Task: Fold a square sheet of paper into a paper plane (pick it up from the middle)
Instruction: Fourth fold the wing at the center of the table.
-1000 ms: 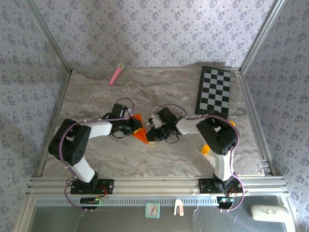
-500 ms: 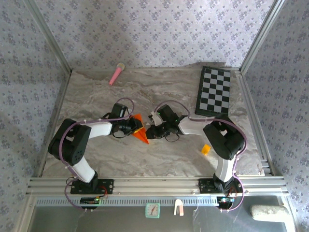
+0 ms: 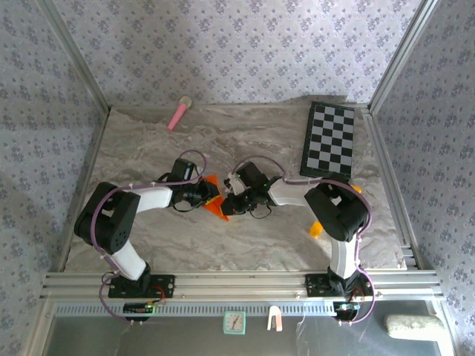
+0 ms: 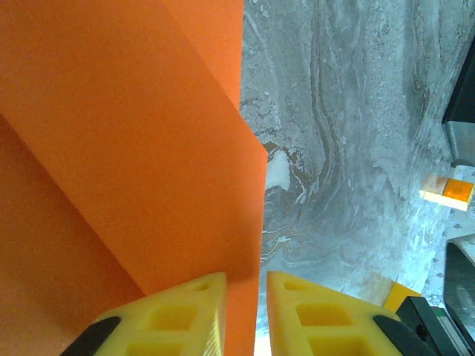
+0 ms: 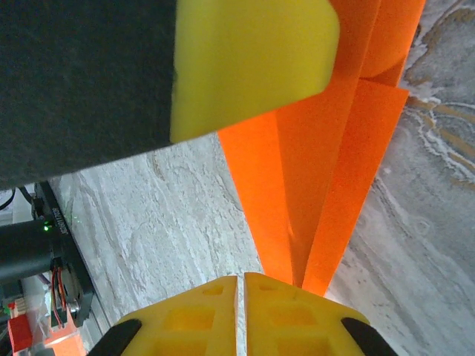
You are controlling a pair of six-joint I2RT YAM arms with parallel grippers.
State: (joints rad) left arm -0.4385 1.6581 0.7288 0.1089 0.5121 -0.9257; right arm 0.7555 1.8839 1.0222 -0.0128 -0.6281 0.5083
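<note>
Shows the left gripper (image 4: 245, 285) part open over the orange paper plane (image 4: 133, 148), with a folded edge of the paper running down between its two yellow fingertips (image 4: 167, 315). Shows the right gripper (image 5: 241, 285) squeezed closed, its two yellow fingers (image 5: 300, 319) all but touching, with the plane's narrow creased end meeting the top of one finger; cannot tell about any pinch on the paper there. Places the plane at mid-table, a little left of centre, between the two grippers, set tip to tip and nearly meeting.

Counts two arms, two grippers, one paper plane, one pink stick (image 3: 179, 113) at the far left, one black-and-white checkerboard (image 3: 329, 139) at the far right, and two small yellow-orange blocks (image 3: 317, 228) beside the right arm, all on one grey marbled table (image 3: 260, 141). Counts one small teal clock (image 3: 234, 322) on the front ledge, its face too small to read.

From above, gives the layout but renders the plane as a small orange wedge. From the left wrist, adds stacked flat layers with a stepped edge. From the right wrist, adds long creases narrowing toward the fingers, plus a yellow pad (image 5: 252, 59) of the left gripper against the paper's upper part.
</note>
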